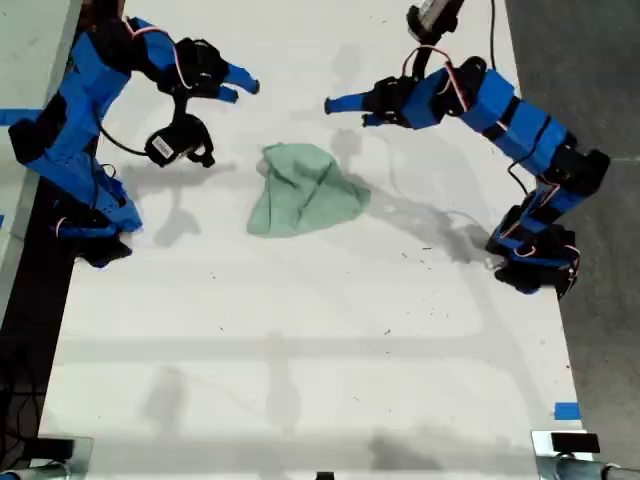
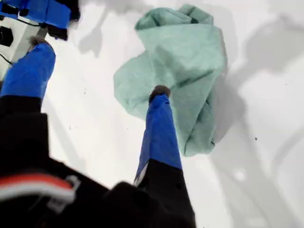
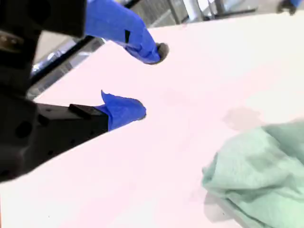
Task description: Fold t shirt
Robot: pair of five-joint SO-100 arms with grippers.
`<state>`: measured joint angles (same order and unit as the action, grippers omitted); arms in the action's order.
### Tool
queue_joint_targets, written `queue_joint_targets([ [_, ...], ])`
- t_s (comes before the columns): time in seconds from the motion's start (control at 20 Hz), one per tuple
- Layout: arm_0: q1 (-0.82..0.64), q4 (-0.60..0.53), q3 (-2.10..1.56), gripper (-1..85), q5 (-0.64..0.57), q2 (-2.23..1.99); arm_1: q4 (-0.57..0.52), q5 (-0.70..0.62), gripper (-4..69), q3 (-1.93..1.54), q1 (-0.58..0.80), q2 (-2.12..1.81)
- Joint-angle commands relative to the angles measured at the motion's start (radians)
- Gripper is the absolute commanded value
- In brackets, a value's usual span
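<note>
I work over a plain white table (image 1: 300, 340), its surface flecked with small dark specks. Directly on it, a little toward twelve o'clock from the middle of the exterior view, lies the t shirt (image 1: 303, 190), a pale mint-green bundle, wrinkled and folded over itself. A small blue tape piece (image 1: 566, 410) sits near the table's five o'clock corner in that view.
</note>
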<state>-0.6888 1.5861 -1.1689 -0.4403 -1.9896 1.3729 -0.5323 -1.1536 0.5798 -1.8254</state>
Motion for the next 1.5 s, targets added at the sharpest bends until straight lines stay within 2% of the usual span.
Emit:
queue_joint_targets([
  [0.0,-0.046,0.006,0.014,10.4,-0.025,-0.183,0.034,-0.026,36.6,-0.067,0.051,-0.233],
  [0.1,-0.037,0.008,0.003,5.6,-0.025,-0.288,0.044,-0.023,28.2,-0.184,0.063,-0.403],
  [0.15,-0.025,0.008,-0.021,1.8,-0.018,-0.351,0.052,-0.021,11.5,-0.249,0.060,-0.494],
  [0.2,-0.002,0.008,-0.057,0.1,-0.011,-0.422,0.064,-0.012,-0.1,-0.321,0.054,-0.594],
  [0.35,0.109,-0.037,-0.311,0.0,0.064,-0.718,0.089,-0.009,0.0,-0.588,0.018,-0.902],
  [0.45,0.247,-0.227,-0.707,0.0,0.130,-0.930,0.051,-0.035,0.0,-0.834,-0.002,-1.063],
  [0.6,0.410,-0.574,-1.301,0.0,0.149,-1.115,-0.141,-0.101,1.5,-1.310,-0.101,-1.307],
  [0.65,0.436,-0.660,-1.457,0.0,0.149,-1.166,-0.158,-0.120,1.5,-1.466,-0.110,-1.433],
  [0.75,0.454,-0.782,-1.759,0.0,0.118,-1.355,-0.078,-0.110,1.5,-1.744,-0.123,-1.695],
  [0.85,0.414,-0.723,-2.008,0.0,0.130,-1.621,-0.138,-0.095,1.5,-1.864,-0.149,-1.687],
  [0.9,0.400,-0.729,-2.011,0.0,0.138,-1.592,-0.147,-0.100,1.5,-1.852,-0.160,-1.687],
  [1.0,0.393,-0.713,-2.011,0.0,0.146,-1.614,-0.121,-0.071,1.5,-1.868,-0.117,-1.687],
  [1.25,0.362,-0.680,-2.019,0.0,0.178,-1.614,-0.110,-0.060,1.5,-1.867,-0.112,-1.687],
  [1.45,0.350,-0.675,-2.022,0.0,0.186,-1.614,-0.086,0.009,1.5,-1.873,-0.087,-1.687],
])
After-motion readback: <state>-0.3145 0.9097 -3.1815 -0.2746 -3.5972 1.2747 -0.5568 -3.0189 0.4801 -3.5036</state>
